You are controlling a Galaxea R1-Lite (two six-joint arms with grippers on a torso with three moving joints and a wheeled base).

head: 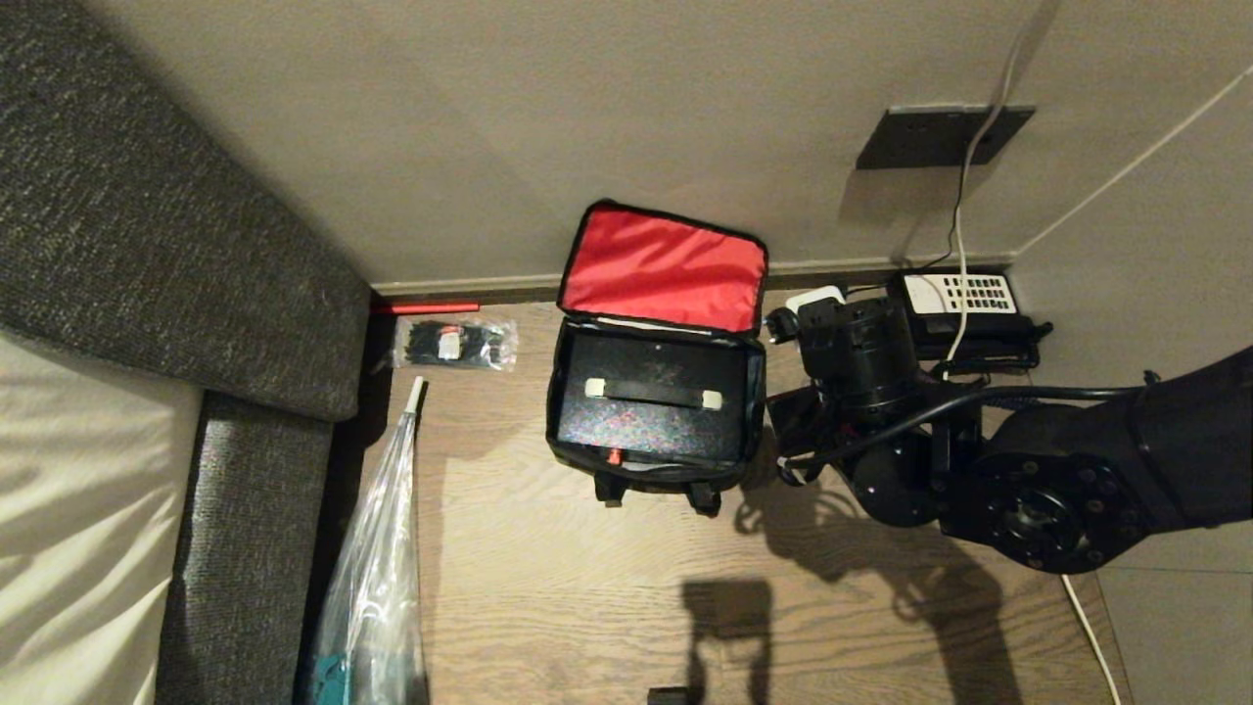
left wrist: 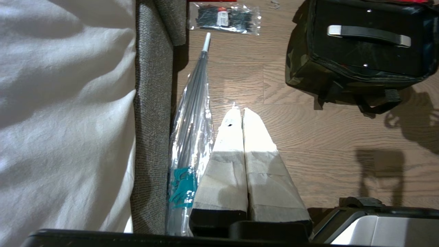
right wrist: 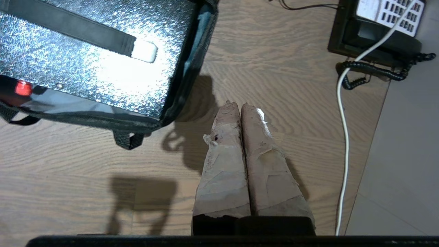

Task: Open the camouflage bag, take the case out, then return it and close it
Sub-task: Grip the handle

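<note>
Camouflage bag [head: 654, 470]: stands on the wood floor close to the wall, lid thrown back and leaning up against the wall, red lining [head: 664, 269] facing out. Two short black strap loops stick out from its near side.

Case [head: 651, 397]: sits inside the open bag, filling it almost wall to wall. Its textured black top faces up, the black handle with pale grey ends [head: 653, 393] lies flat across it, and the small red latch [head: 614, 456] shows at the near edge.

Right gripper [right wrist: 239, 107]: clenched, the two tape-wrapped fingers pressed together with nothing between them. In the right wrist view it hangs over bare floor just beside the bag's right wall, apart from the bag, tips pointing down toward the floor.

Right arm [head: 1028, 460]: reaches in from the right of the head view, elbow bent, wrist housing between the bag and the telephone, its dark cable looping across it.

Left gripper [left wrist: 242, 111]: clenched and empty, its taped fingers together. It hangs over the floor well apart from the bag, near the foot of the bed.

Telephone [head: 964, 304]: black with a white keypad, on the floor by the wall to the right of the bag, a white cable running over it.

Umbrella [head: 377, 578]: clear plastic, folded, lying along the grey bed base [head: 245, 509].

Packet of black cable ties [head: 453, 344]: on the floor by the wall, to the left of the bag.
</note>
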